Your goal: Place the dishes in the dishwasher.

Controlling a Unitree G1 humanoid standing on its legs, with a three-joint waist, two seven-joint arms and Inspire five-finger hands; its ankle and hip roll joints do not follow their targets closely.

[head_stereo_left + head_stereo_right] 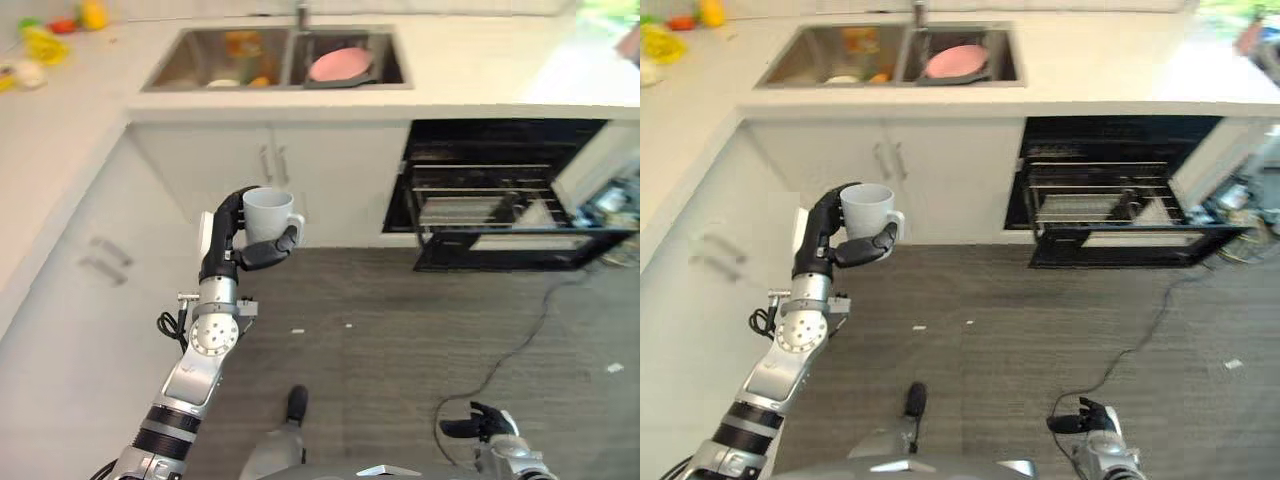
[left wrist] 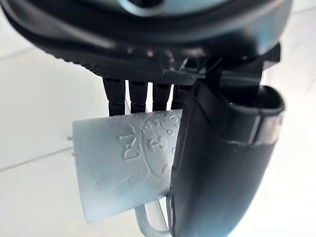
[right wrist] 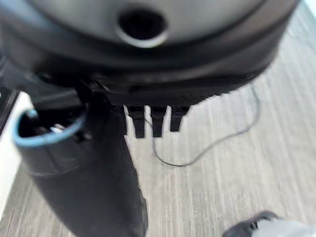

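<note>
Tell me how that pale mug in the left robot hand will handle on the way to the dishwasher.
The mug looks rigid and probably light, held upright by the left robot hand alone. Its smooth glazed-looking wall could slip, though thumb and fingers wrap it. Likely breakable if dropped on the floor.

The left arm is silver-grey metal, with a round disc joint at the wrist dotted with small screws and a ribbed black band lower down. The left hand is dark, with a white plate along its back and a textured grip strip at the finger bases. The right hand is dark too.
</note>
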